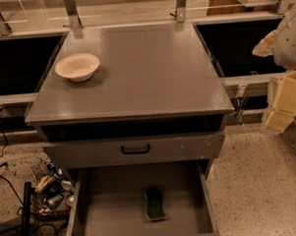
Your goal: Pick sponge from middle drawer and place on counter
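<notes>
The gripper (pixel 284 104) hangs at the right edge, beside the counter (pixel 151 70); whether it is open cannot be told. The sponge (pixel 154 204) lies in the drawer (pixel 107 210).

Dim warm light from above. Tabletop (pixel 151 75) is evenly lit, soft shadow cast beside the bowl (pixel 77 67); open drawer (pixel 112 210) is shaded. Pincer (pixel 285 101) at right edge is lit brightest.

The gripper (pixel 284 103) is at the right edge of view, above the floor. White bowl (pixel 77 67): well to the gripper's left and somewhat farther back, upright. Black handle (pixel 135 149) on a closed drawer front (pixel 90 153): left of and below the gripper. Cable clutter (pixel 48 189): far to its lower left, on the speckled floor (pixel 259 184).
</notes>
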`<state>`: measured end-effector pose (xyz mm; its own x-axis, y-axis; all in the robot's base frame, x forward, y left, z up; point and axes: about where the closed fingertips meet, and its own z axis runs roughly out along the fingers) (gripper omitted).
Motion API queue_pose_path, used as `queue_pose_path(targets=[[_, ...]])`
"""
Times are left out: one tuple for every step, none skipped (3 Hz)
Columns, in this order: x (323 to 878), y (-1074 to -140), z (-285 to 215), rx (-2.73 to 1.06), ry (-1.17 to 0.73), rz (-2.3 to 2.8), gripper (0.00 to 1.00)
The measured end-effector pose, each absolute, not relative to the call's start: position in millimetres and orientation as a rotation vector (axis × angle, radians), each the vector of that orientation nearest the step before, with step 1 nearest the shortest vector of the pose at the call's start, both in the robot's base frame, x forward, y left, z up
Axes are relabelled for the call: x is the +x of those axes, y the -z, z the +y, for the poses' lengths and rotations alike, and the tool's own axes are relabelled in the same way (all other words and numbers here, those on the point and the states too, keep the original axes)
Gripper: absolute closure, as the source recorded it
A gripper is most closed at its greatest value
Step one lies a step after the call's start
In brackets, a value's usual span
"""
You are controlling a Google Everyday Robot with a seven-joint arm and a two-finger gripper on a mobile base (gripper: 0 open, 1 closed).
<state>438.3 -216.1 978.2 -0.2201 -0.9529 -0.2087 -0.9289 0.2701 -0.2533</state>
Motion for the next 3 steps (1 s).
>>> queue_pose_path(targets=[[438.3, -978.2, -216.1, -1.721, 0.105, 2.226, 0.0], [444.7, -940.3, -224.8, -1.686, 0.072, 2.239, 0.0], [452.3, -908.4, -235.4, -1.664, 0.045, 2.272, 0.0]])
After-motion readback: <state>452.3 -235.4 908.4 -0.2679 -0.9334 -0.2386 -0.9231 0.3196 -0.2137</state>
